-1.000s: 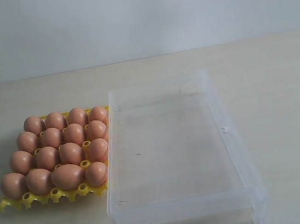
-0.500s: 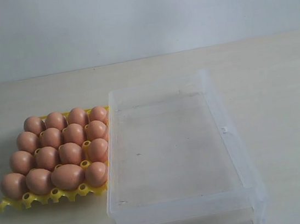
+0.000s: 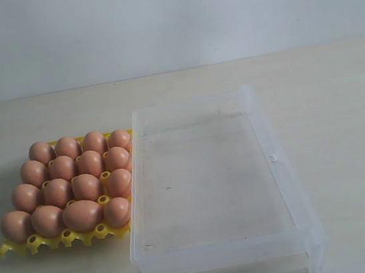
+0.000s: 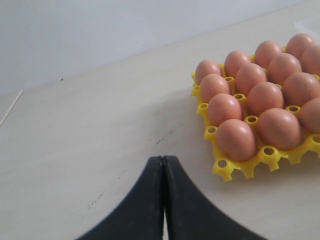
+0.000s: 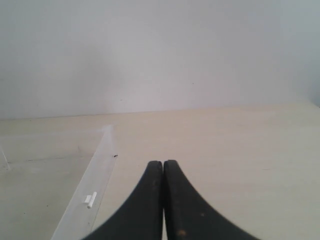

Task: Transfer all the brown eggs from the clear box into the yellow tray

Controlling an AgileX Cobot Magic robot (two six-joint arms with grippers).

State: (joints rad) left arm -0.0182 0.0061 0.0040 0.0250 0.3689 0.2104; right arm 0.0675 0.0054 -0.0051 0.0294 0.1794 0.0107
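Note:
Several brown eggs (image 3: pixel 85 187) fill the yellow tray (image 3: pixel 47 242) on the left of the table; the same eggs (image 4: pixel 235 139) and tray (image 4: pixel 235 168) show in the left wrist view. Right beside the tray stands the clear box (image 3: pixel 277 164), with no egg inside it. My left gripper (image 4: pixel 163 159) is shut and empty, over bare table short of the tray's corner. My right gripper (image 5: pixel 163 163) is shut and empty too, over the table just outside the clear box's wall (image 5: pixel 95 170). Neither arm appears in the exterior view.
A pale wooden table (image 3: pixel 339 102) carries everything, with a plain light wall (image 3: pixel 167 17) behind it. A small white latch tab (image 5: pixel 90 199) sits on the box's rim. The box's hinged flap (image 3: pixel 312 254) hangs at its near right corner.

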